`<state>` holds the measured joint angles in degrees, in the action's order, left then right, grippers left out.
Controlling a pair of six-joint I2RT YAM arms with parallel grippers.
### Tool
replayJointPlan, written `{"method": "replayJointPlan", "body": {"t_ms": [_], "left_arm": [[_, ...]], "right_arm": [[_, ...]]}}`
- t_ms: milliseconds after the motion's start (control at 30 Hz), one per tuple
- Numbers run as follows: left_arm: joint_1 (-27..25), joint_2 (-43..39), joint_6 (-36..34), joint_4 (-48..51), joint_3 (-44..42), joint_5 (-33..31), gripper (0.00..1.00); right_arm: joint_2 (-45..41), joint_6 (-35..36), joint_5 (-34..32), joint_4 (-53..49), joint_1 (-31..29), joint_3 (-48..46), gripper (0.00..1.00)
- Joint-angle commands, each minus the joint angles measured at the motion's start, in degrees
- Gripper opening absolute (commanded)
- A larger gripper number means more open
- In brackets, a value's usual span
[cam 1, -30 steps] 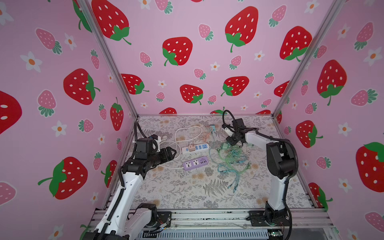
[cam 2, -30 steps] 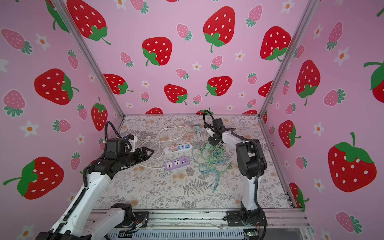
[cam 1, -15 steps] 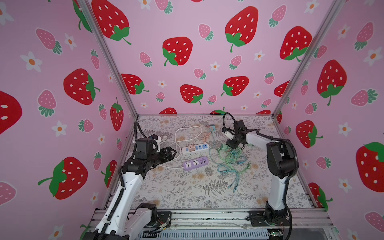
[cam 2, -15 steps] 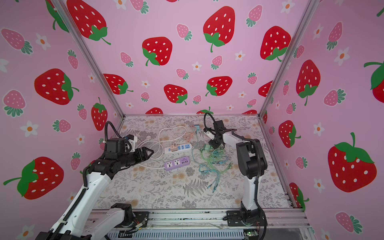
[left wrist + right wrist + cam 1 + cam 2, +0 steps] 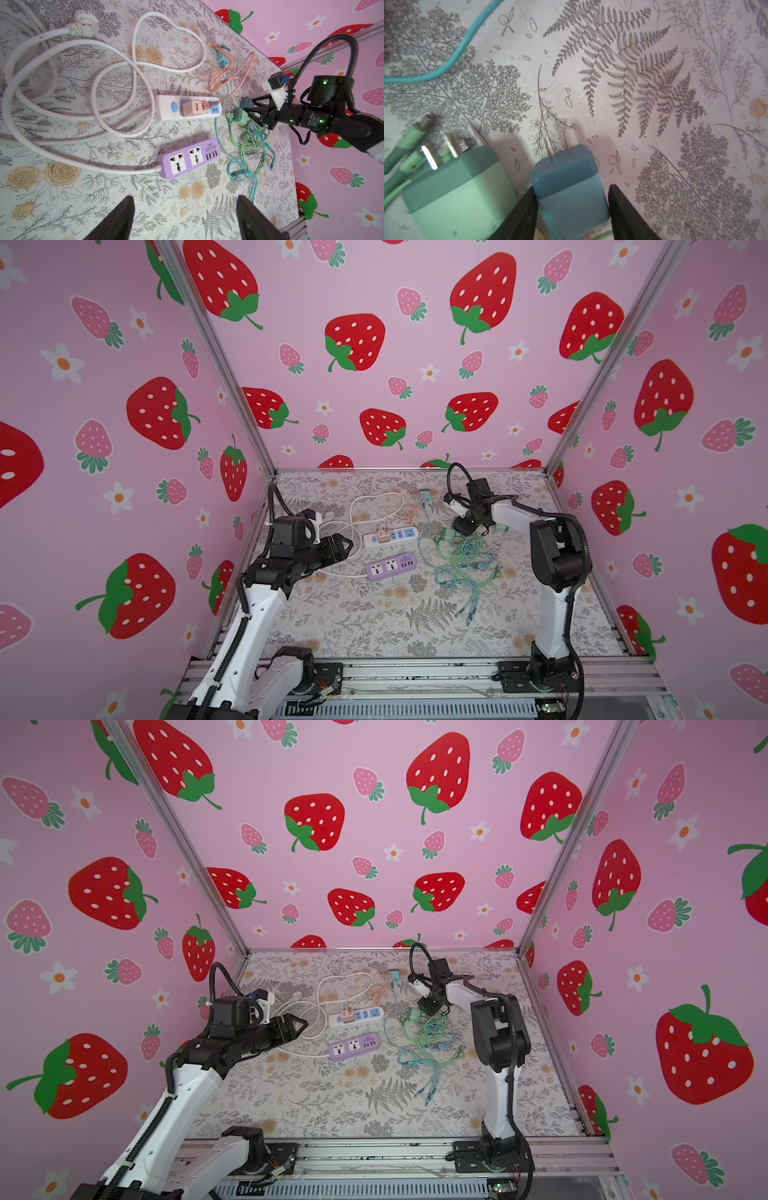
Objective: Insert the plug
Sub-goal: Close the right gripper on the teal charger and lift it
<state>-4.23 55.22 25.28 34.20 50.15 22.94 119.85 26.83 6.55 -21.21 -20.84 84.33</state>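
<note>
**Blue Plug Held on the Right, Sockets Lie to Its Left**

The blue plug [image 5: 564, 176] is low over the flowery mat [image 5: 374, 626], toward the back of the table on the right side. Its two thin pins [image 5: 556, 149] stick out the front. The plug's long way runs the same way as the gripper's fingers, pins first, slanting toward the mat.

The right gripper [image 5: 572, 187] has a black finger [image 5: 523, 212] on each side of the plug. They press on its sides, so it looks like a real grip. Just beside it lies a green plug [image 5: 456, 187], with a messy pile of green and teal cables [image 5: 465, 568] close by.

In both top views the white power strip [image 5: 372, 540] and the purple power strip [image 5: 390, 566] lie to the left of the right gripper, between the two arms. Each strip's long way runs across the table, side to side. The white one has a pink plug [image 5: 383, 536] in it. The purple one has big empty sockets [image 5: 177, 164] facing up.

So I think the blue plug must travel left, toward the middle, and its pins must tip to point straight down. The right arm has the plug, so that job is its own.

The left gripper [image 5: 185, 199] is wide open and empty. It hovers near the cord end of the strips and could hold one down.
</note>
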Motion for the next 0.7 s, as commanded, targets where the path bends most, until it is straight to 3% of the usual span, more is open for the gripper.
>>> {"method": "replayJointPlan", "body": {"t_ms": [0,200,333,533,667], "left_arm": [[0.24,-0.29,-0.93,0.95,2.18,-0.10,0.80],[0.31,-0.04,-1.32,0.74,2.19,0.00,0.80],[0.23,0.51,-1.20,-0.07,1.89,0.26,0.80],[0.23,1.07,-0.41,-1.91,1.11,2.07,0.80],[0.19,0.70,-0.40,-2.43,1.30,2.73,0.80]], "right_arm": [[2.13,0.07,2.32,-3.19,0.80,2.05,0.56],[3.63,-1.57,3.68,-3.58,1.45,2.62,0.53],[2.81,-3.75,7.05,-3.11,2.13,2.44,0.43],[-3.49,-8.07,11.58,1.38,2.56,0.75,0.33],[-8.79,-10.95,10.71,1.96,2.48,1.40,0.27]]}}
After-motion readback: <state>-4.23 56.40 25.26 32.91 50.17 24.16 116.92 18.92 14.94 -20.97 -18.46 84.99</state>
